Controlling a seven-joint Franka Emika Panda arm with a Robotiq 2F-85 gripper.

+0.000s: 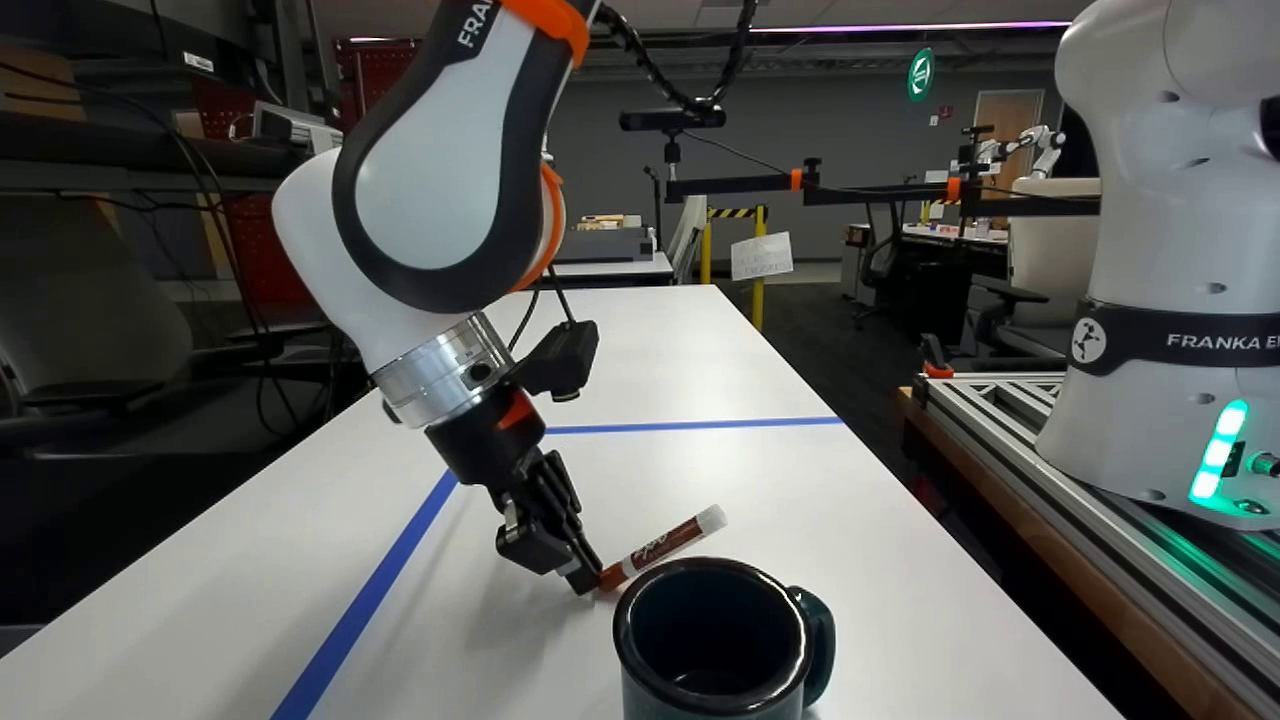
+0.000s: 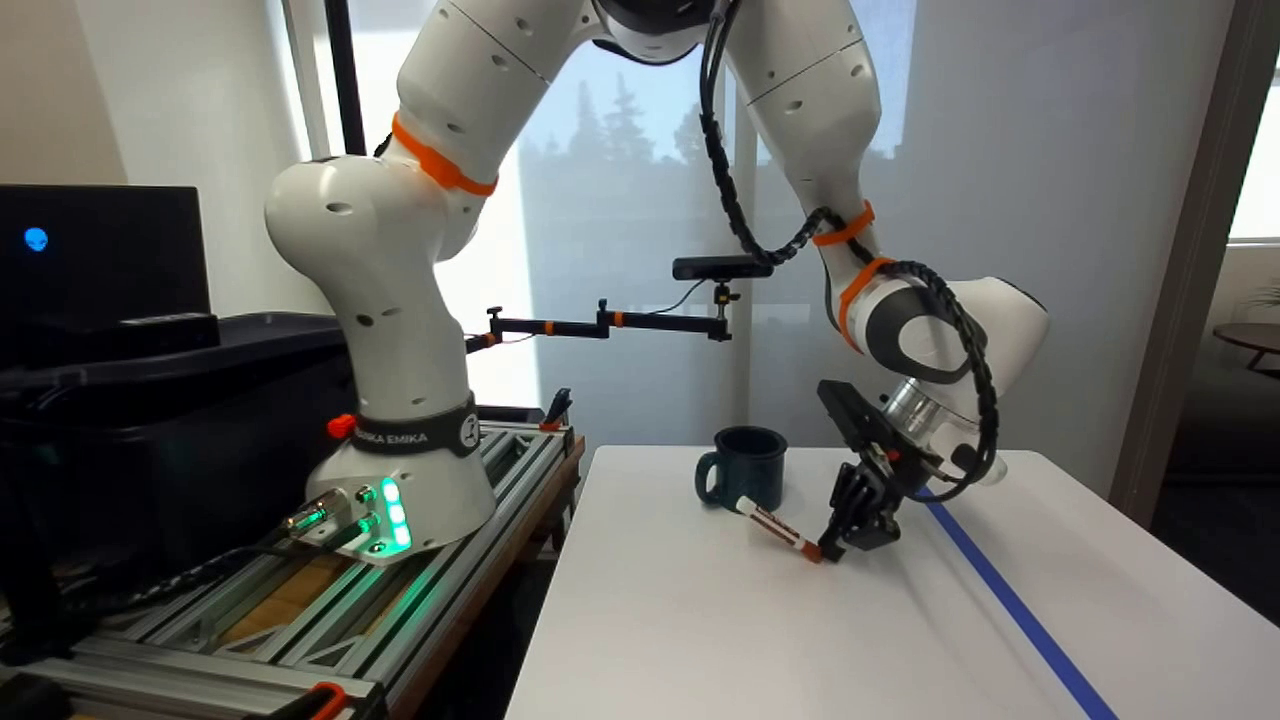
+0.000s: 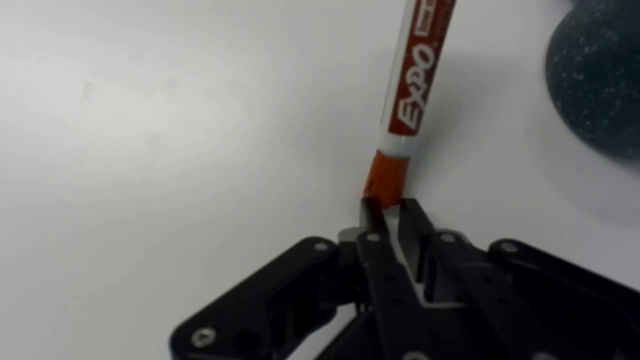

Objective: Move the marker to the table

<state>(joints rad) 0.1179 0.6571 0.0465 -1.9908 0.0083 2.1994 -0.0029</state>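
The marker is a slim stick with a brown-red label, an orange-red end and a pale end. It shows in both exterior views [image 1: 665, 546] [image 2: 775, 526] and in the wrist view [image 3: 416, 85]. My gripper [image 1: 592, 580] is shut on the orange-red end, which sits between the fingertips [image 3: 385, 206] in the wrist view. The marker slants, with its pale end raised. The fingertips [image 2: 828, 550] are low over the white table [image 1: 900, 600]. I cannot tell whether the held end touches the table. The table also fills the wrist view [image 3: 175, 200].
A dark blue-green cup stands upright on the table close to the marker, in both exterior views [image 1: 715, 700] [image 2: 755, 470] and at the wrist view's right edge [image 3: 600, 80]. Blue tape lines [image 1: 370, 600] cross the table. A grey railed bench [image 2: 450, 610] carries the arm's base.
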